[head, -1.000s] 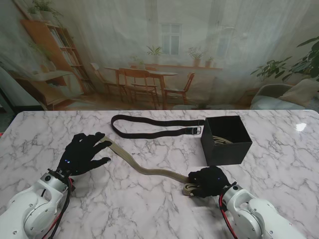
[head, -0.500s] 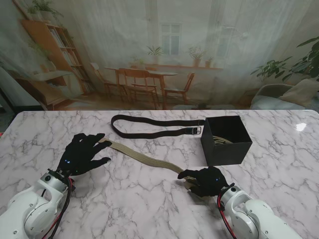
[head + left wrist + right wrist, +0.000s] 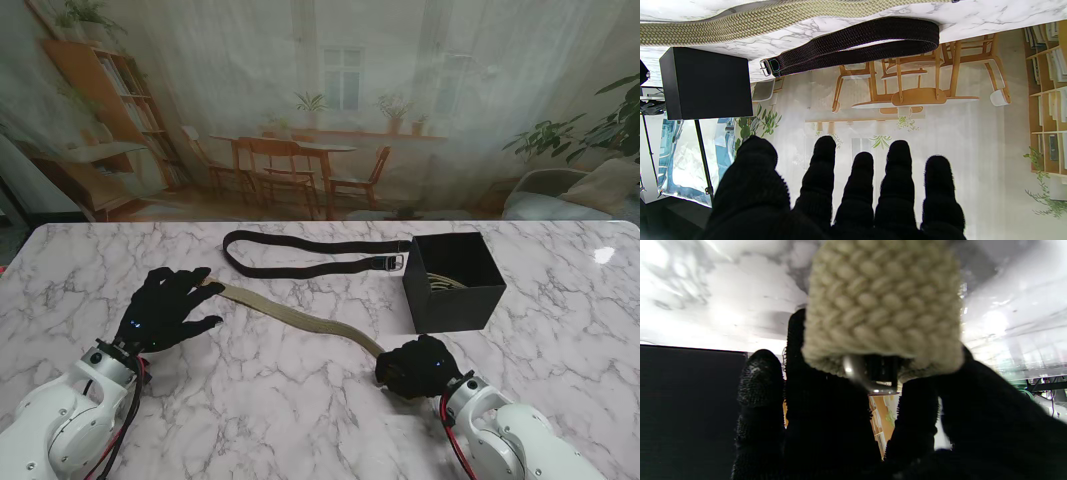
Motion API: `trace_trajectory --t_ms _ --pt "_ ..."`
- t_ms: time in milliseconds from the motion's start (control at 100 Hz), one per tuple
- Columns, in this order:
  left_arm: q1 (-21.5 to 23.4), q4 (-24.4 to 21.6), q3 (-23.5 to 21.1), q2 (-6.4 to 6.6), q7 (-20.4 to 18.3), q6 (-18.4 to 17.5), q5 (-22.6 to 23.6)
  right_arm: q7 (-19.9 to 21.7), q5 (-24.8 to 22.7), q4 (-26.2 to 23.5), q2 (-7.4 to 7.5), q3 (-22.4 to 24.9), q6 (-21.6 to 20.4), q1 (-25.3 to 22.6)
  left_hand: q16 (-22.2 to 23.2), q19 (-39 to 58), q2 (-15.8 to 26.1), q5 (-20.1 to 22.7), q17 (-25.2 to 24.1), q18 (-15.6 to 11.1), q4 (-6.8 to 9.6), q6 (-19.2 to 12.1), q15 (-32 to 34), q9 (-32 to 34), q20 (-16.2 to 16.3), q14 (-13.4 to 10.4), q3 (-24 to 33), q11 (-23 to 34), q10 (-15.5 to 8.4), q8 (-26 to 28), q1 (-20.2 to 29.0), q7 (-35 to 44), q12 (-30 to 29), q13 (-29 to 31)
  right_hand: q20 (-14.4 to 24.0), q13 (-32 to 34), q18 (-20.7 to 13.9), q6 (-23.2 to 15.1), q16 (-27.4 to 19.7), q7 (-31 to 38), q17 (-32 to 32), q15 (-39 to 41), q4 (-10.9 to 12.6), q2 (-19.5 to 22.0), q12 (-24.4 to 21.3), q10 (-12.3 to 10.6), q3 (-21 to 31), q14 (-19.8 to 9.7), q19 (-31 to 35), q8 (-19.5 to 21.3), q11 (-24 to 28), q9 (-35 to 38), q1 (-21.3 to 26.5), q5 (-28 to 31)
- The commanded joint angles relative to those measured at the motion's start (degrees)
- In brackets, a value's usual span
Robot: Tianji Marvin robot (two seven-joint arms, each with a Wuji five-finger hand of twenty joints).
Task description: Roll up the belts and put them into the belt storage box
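Holding: my right hand [image 3: 418, 366] is clenched on the rolled end of the tan belt [image 3: 300, 316], buckle visible in the wrist view.
Table [image 3: 300, 420]: marble, everything sits on it.
Storage box [image 3: 455, 283]: black, right side, farther from me than the right hand.
Black belt [image 3: 300, 255]: flat loop left of the box.
Tan belt: runs diagonally between my hands.
Left hand [image 3: 165, 308]: released, fingers spread, fingertip at the belt's far end.

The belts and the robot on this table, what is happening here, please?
The right robot hand is closed on the buckle end of the beige belt, rolling it up. The left robot hand hovers open over the belt's other end. The black belt lies untouched farther away. The black box already holds something beige.
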Motion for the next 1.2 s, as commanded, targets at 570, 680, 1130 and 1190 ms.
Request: trace_trajectory --t_ms 570,680,1130,1190 --pt "0.03 0.14 0.08 -0.12 -0.23 -0.18 0.0 34.55 5.3 -15.81 2.04 9.43 -5.43 -6.27 0.48 0.43 3.31 -2.31 -1.25 1.04 -1.05 1.39 1.1 -2.51 0.23 0.28 -1.21 -0.97 0.87 -0.23 0.14 -0.96 -0.23 -1.62 -4.58 -15.87 -7.04 33.33 -12.26 -28.57 -9.66 -17.85 10.96 0.83 -17.63 -2.58 9.89 -4.31 -8.69 11.4 -22.5 -22.65 -10.47 -12.91" --pt "0.07 0.09 0.06 -0.12 -0.23 -0.13 0.0 37.44 5.41 -17.09 2.33 9.86 -5.35 -6.5 0.48 0.44 3.32 -2.3 -1.23 1.01 -1.04 1.34 1.1 -2.51 0.24 0.22 -1.18 -0.97 0.81 -0.22 0.21 -0.95 -0.22 -1.64 -4.7 -17.96 -7.42 33.95 -13.15 -30.52 -10.98 -18.65 13.56 -1.16 -18.94 -2.55 20.74 -4.65 -9.55 12.17 -24.94 -24.76 -6.73 -15.63" --pt "0.1 0.1 0.01 -0.1 -0.17 -0.16 0.15 40.8 2.43 -19.52 2.74 11.04 -6.99 -7.03 0.48 0.4 3.28 -2.29 -1.23 0.97 -1.05 1.36 1.09 -2.5 0.22 0.2 -1.22 -0.95 0.78 -0.21 0.17 -0.93 -0.21 -1.66 -6.13 -21.25 -11.43 31.35 -13.85 -31.25 -12.03 -19.55 13.43 -1.53 -18.46 -6.91 28.66 -7.57 -11.37 15.09 -24.61 -32.78 9.28 -23.92" --pt "0.09 0.12 0.01 -0.09 -0.14 -0.16 0.18 41.46 2.73 -19.85 2.75 11.13 -6.63 -7.15 0.49 0.39 3.29 -2.24 -1.24 0.99 -1.04 1.44 1.12 -2.51 0.22 0.2 -1.2 -0.95 0.81 -0.21 0.22 -0.91 -0.22 -1.59 -6.05 -21.81 -11.3 31.47 -13.98 -31.74 -12.54 -19.68 13.29 -1.18 -18.66 -6.42 28.96 -7.42 -11.45 14.99 -25.0 -33.51 9.64 -24.12"
